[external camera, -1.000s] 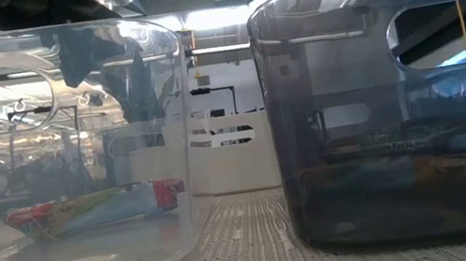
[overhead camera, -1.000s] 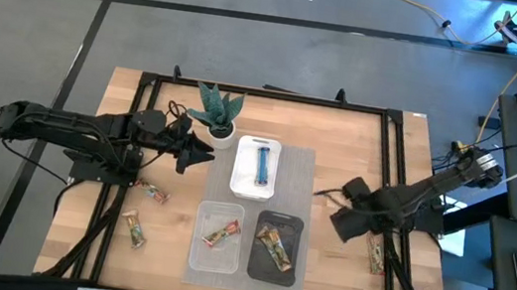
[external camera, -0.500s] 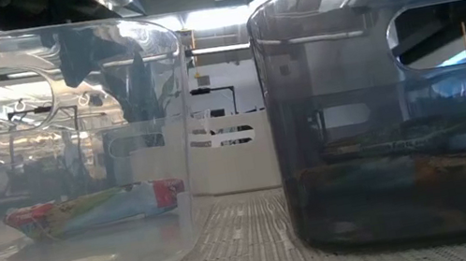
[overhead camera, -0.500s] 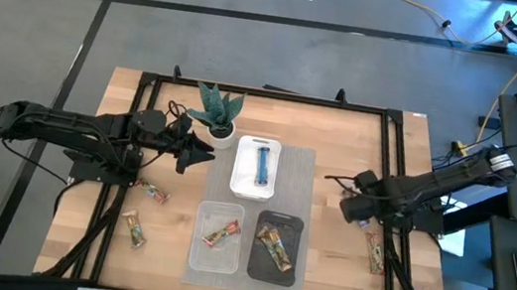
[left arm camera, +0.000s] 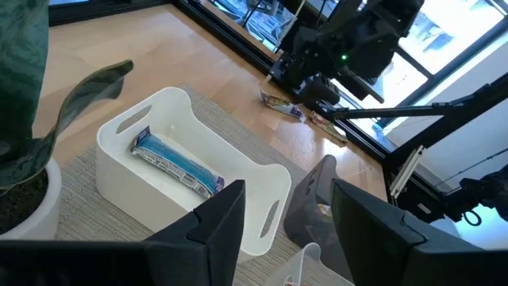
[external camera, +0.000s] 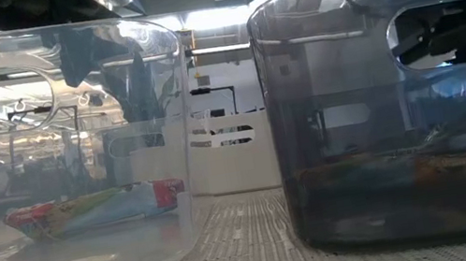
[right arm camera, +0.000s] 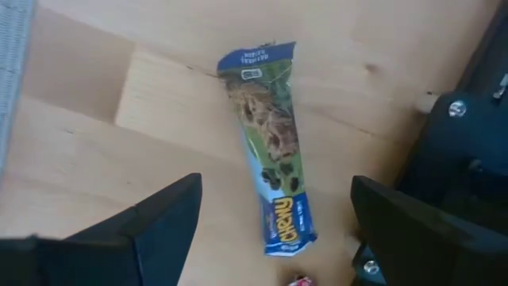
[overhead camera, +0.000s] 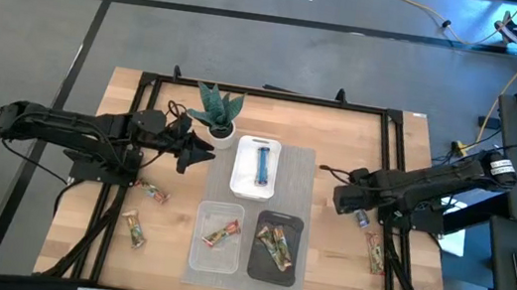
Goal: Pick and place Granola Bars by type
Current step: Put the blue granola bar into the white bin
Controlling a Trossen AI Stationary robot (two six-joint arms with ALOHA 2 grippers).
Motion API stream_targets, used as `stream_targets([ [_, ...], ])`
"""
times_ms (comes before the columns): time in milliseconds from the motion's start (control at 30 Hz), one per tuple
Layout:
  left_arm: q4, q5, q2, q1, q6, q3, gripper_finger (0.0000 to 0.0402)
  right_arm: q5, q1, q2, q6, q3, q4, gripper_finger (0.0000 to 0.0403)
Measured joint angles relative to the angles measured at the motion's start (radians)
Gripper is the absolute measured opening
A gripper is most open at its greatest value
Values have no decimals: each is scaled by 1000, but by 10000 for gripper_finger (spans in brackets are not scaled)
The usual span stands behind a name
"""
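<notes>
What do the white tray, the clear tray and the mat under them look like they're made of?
The white tray looks like smooth moulded plastic, opaque, with a soft sheen and cut-out handles. The clear tray seems to be glossy transparent plastic: a bar shows through its wall. The mat looks woven, likely vinyl or fabric, matte grey, with a visible ribbed weave.
</notes>
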Motion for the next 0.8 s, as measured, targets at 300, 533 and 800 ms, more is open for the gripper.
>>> stream_targets([
  [300,-2,0,0,0,0,0,177,-32,-109,5,-145,-98,156,318],
  [533,-3,0,0,0,-1,0,175,-105,-155,5,-204,-195,267,318],
  [800,-4,0,0,0,0,0,177,-140,-160,2,-208,-233,302,281],
])
